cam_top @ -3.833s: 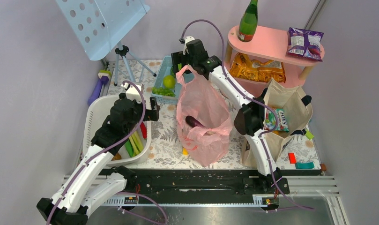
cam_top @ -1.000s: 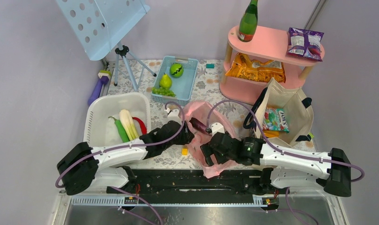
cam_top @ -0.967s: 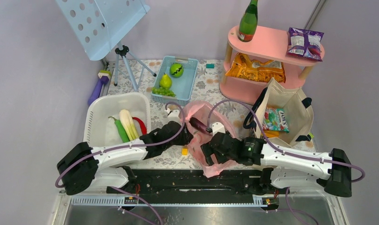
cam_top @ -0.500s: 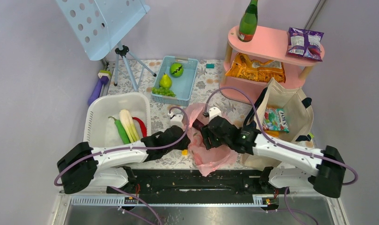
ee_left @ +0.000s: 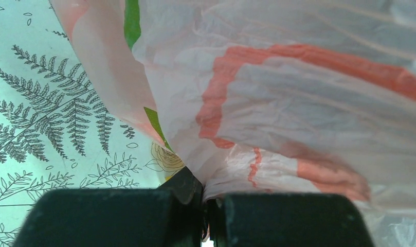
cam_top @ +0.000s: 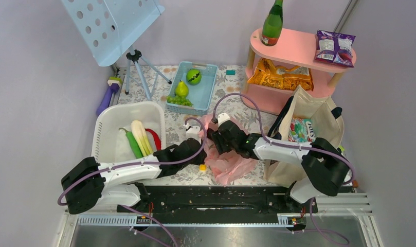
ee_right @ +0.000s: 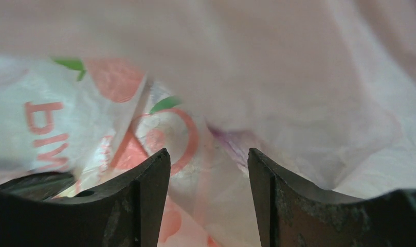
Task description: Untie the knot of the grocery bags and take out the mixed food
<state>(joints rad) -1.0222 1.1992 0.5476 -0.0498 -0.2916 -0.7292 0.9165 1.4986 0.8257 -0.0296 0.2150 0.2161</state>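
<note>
On the fern-print table (cam_top: 226,85), seen from above, the pink carrier bag (cam_top: 231,159) lies slumped, its long axis running roughly twelve to six o'clock; at its nine o'clock edge the left gripper (ee_left: 203,194) is pinched tight on a fold of film, the bag stretching from it toward three. Over the eleven o'clock corner the right gripper (ee_right: 208,164) stands with jaws apart, film before the gap, nothing clamped; it looks the nearer arm to the mouth; no knot shows.

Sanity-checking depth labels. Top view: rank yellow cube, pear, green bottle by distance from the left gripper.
1. Yellow cube, right beside the left gripper.
2. Pear, blue basket, farther back.
3. Green bottle, pink shelf top, far right.
</note>
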